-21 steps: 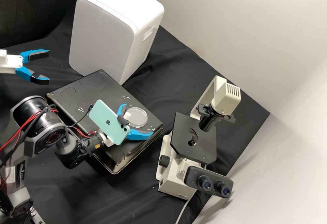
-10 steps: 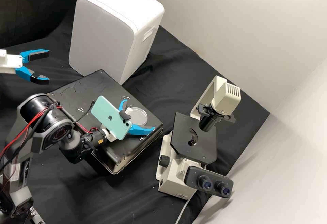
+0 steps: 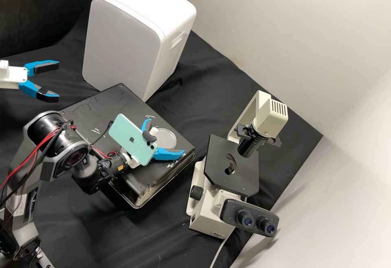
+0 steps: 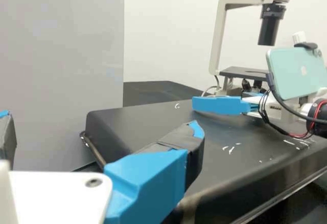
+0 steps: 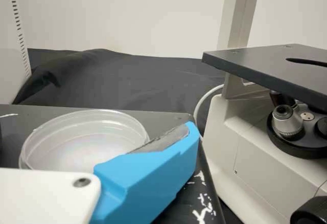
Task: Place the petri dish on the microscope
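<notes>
The clear round petri dish (image 3: 165,137) (image 5: 82,140) lies flat on a black box (image 3: 102,113) left of the microscope (image 3: 232,170). My right gripper (image 3: 164,137) is open and low over the box, one blue finger (image 5: 153,168) against the dish's near rim and the other on its far side. The microscope's flat black stage (image 3: 233,165) (image 5: 271,66) is bare, just right of the box. My left gripper (image 3: 40,81) (image 4: 99,124) hangs open with nothing in it at the far left, beyond the box's left end.
A tall white appliance (image 3: 138,36) stands behind the box. A mint-green phone (image 3: 132,143) (image 4: 296,73) is clamped on the right wrist and hides part of the dish. The microscope's head (image 3: 269,117) overhangs the stage. A white wall runs along the bench's right side.
The right arm has shifted slightly back and right, its fingers settling closer around the dish. The dish has stayed on the box. The left gripper has barely moved.
</notes>
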Robot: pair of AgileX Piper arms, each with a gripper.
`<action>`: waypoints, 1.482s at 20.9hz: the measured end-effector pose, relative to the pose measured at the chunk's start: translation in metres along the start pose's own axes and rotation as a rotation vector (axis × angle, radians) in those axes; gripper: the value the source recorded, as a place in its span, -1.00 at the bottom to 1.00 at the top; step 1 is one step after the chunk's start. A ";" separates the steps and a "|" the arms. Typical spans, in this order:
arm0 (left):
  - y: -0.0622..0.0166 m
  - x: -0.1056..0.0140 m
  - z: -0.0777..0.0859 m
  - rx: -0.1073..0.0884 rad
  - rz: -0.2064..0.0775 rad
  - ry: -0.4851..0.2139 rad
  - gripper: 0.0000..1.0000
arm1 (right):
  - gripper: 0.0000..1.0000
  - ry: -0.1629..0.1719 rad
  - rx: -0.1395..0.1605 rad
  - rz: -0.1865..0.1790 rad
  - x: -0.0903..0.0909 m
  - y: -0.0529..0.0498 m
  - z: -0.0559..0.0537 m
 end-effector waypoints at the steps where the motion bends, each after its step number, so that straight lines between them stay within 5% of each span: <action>1: 0.0000 0.000 0.000 0.000 0.000 0.000 1.00 | 1.00 0.000 0.000 0.000 0.000 0.000 0.000; 11: 0.0000 0.000 0.000 0.000 0.000 0.000 1.00 | 1.00 -0.005 -0.001 -0.002 0.000 -0.001 0.001; 12: 0.0000 0.000 0.000 0.000 0.000 0.000 1.00 | -1.00 -0.008 -0.006 -0.002 0.000 -0.001 0.002; 31: 0.0000 0.000 0.000 0.000 0.000 0.000 1.00 | -1.00 -0.007 -0.013 0.001 0.001 -0.003 0.004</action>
